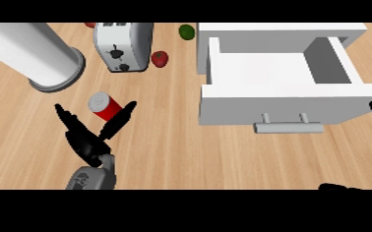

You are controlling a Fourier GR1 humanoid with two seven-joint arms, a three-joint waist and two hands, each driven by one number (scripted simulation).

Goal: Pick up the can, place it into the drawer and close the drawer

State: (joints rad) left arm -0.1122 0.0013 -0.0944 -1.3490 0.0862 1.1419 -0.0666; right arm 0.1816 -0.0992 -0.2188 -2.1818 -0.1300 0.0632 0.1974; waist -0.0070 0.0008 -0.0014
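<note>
A red can (106, 106) with a silver top stands on the wooden counter, left of centre. My left hand (85, 140) is just below it, open, with the fingers stretched up on the can's left and the thumb (120, 118) touching its right side. The white drawer (282, 98) stands pulled open at the right, its inside bare, with a grey handle (288, 126) on its front. Only a dark sliver of my right hand (343, 187) shows at the lower right edge.
A silver toaster (122, 46) stands behind the can. A large white cylinder (40, 56) stands at the far left. A red fruit (159, 58) and a green fruit (187, 31) sit between the toaster and the drawer cabinet.
</note>
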